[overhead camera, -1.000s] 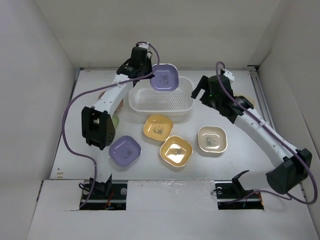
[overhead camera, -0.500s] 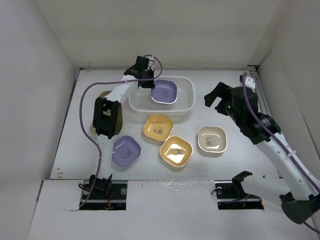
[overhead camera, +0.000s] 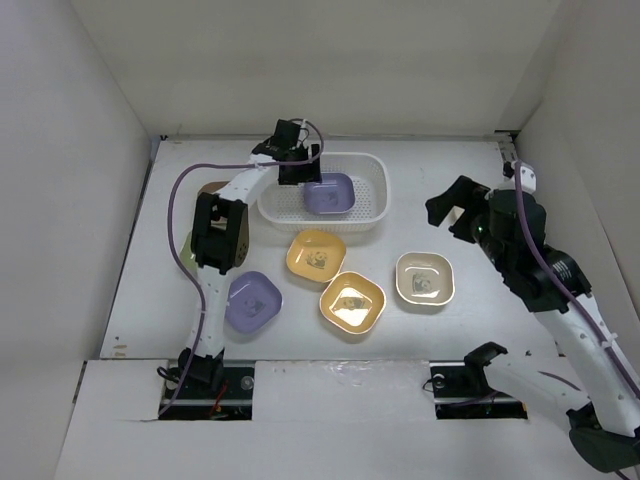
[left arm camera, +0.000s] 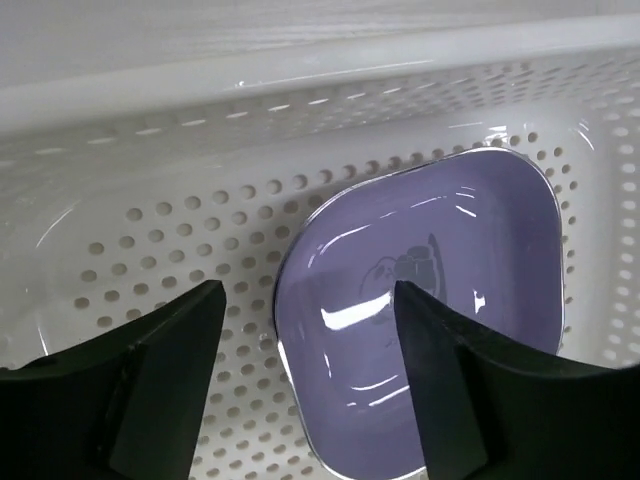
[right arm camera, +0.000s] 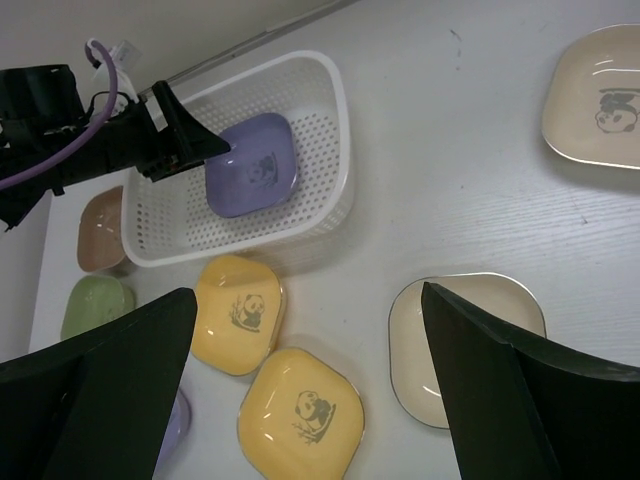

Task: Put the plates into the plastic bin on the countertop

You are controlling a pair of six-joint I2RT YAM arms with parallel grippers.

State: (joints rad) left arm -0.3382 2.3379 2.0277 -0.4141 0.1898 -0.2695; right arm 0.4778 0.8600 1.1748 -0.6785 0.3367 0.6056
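Observation:
The white perforated plastic bin [overhead camera: 372, 214] stands at the back middle of the countertop [overhead camera: 470, 160]. One purple plate [overhead camera: 329, 193] lies inside it on the mesh floor [left arm camera: 180, 260]. My left gripper [overhead camera: 300, 173] hovers over the bin's left part, open, its jaws either side of the plate's edge [left arm camera: 300, 300] without gripping it. Two orange-yellow plates [overhead camera: 315, 254] [overhead camera: 352, 301], a cream plate [overhead camera: 424, 278] and a second purple plate [overhead camera: 249, 300] lie in front of the bin. My right gripper [overhead camera: 452, 212] hangs open and empty, right of the bin.
A tan plate [right arm camera: 100, 230] and a green plate [right arm camera: 95, 305] lie left of the bin, partly hidden behind the left arm in the top view. Another cream plate [right arm camera: 600, 95] lies at the far right. Pale walls close in the countertop on three sides.
My left gripper lowered the purple plate into the bin and opened, letting it go. The right arm swung right and toward the near edge, still open.

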